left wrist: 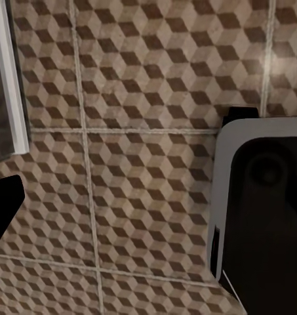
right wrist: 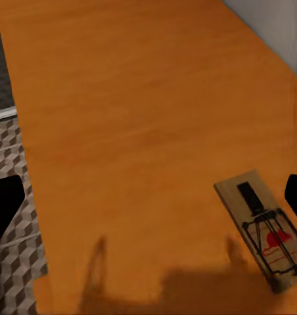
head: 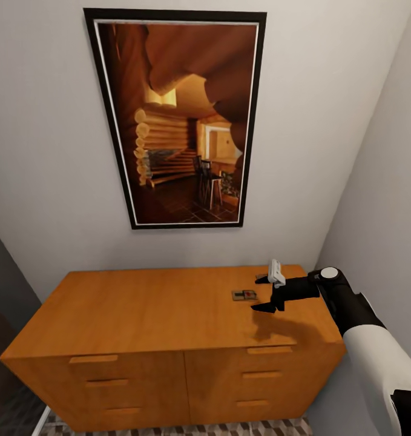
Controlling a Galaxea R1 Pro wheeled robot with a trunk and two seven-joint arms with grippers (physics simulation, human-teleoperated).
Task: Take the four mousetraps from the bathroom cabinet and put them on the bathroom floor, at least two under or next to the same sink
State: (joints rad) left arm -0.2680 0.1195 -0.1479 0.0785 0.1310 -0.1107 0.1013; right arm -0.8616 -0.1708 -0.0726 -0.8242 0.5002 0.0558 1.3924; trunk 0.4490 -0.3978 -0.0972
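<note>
Presently: right gripper above one mousetrap on the cabinet top

Head view, left to right. Dark surface at the far left edge of the frame. Framed picture of a log interior hangs on the grey wall, upper centre. Below it the cabinet fills the lower half: orange-brown, bar handles on the drawer fronts, two columns of drawers visible. A strip of the bathroom floor with cube-pattern tiles shows along the bottom edge.

One mousetrap lies flat on the cabinet top, right of centre, red mark visible. Just right of it, the right gripper hovers over the top, its fingers spread wide, nothing between them. Its shadow falls on the wood below the trap. The black-and-white right arm runs off toward the lower right corner.

Right wrist view: the trap sits at the lower right of the frame, wire and red mark clear, apart from the dark finger tips at the left and right edges. Cabinet top edge and floor tiles at the left.

Left wrist view: floor tiles, a white strip at the upper left, a white-rimmed dark object at the right. Left gripper: one dark finger tip at the left edge; cannot tell its opening.
</note>
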